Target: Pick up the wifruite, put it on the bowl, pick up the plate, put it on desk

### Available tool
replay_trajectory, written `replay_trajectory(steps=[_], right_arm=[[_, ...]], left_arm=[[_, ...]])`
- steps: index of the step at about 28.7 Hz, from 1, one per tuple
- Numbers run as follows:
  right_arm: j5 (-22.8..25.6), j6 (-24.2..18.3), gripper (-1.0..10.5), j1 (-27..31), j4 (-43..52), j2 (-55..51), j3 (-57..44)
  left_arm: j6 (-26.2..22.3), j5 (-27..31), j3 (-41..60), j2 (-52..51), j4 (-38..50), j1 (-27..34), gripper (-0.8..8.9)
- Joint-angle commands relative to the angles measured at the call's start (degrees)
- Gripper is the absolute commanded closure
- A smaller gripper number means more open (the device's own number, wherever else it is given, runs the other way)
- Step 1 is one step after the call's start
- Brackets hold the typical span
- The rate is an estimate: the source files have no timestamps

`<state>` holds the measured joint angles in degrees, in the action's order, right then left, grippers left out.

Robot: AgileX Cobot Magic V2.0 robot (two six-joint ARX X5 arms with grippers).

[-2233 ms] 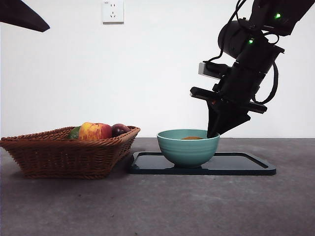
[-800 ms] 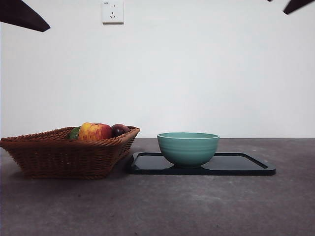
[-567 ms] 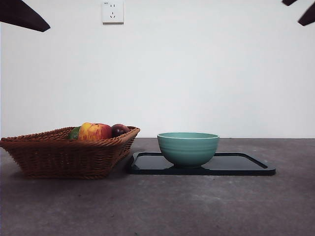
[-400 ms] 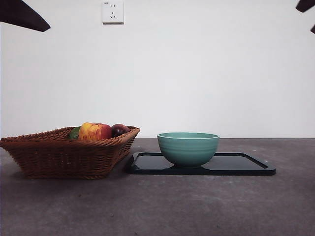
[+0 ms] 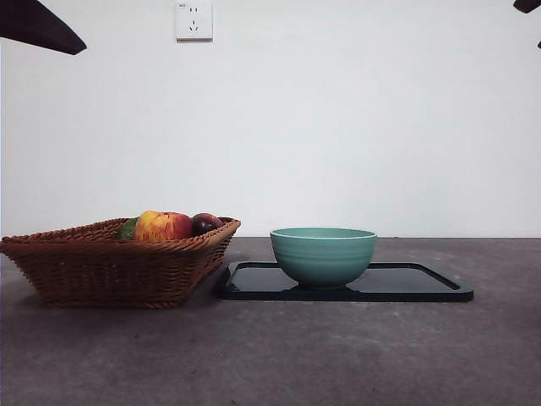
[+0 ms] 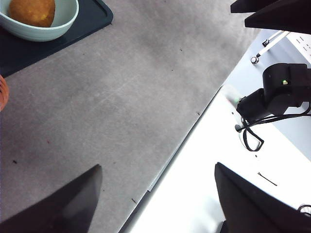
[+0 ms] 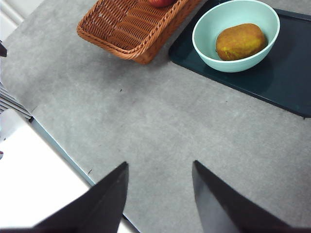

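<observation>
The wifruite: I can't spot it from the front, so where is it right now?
The wifruite lies inside the bowl, which stands on the dark tray beside the wicker basket; the bowl's wall hides it in the front view.

Teal-green bowl (image 5: 323, 255) with faint horizontal ribs, pale inside; dull orange-brown fruit (image 7: 240, 41) within it. Glossy black tray (image 5: 414, 284). Brown woven basket (image 5: 110, 263) containing a red-and-yellow apple (image 5: 162, 227) and a dark purple fruit (image 5: 205, 223). Mottled grey-brown counter (image 5: 279, 355). White wall (image 5: 338, 118).
</observation>
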<state>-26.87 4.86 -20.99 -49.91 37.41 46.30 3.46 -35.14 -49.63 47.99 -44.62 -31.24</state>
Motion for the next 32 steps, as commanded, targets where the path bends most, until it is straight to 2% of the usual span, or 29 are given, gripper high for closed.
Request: replay_trajectory(steps=[1,12,20,27,32], right_arm=[[-0.2,-0.37,7.4,-0.37,0.17,0.28,0.57],[-0.2,-0.37,7.4,-0.37,0.13,0.28,0.57],[-0.2,-0.37,7.4,-0.37,0.13,0.28,0.57],[-0.17,-0.39,7.4,-0.37,0.13,0.28,0.57],[-0.17,-0.39,7.4,-0.37,0.13,0.28,0.57]], left_arm=[[-1.11,-0.44,-0.55,0.26,0.57,-0.33,4.39],[-1.07,-0.44,-0.55,0.26,1.44,-0.33,4.42],[2.19,1.53,-1.16,1.81,11.96,-0.33,4.41],[0.9,4.79,-9.25,12.2,13.14,-0.33,4.39],[-3.3,5.79,-22.71,27.32,12.9,-0.33,4.39]])
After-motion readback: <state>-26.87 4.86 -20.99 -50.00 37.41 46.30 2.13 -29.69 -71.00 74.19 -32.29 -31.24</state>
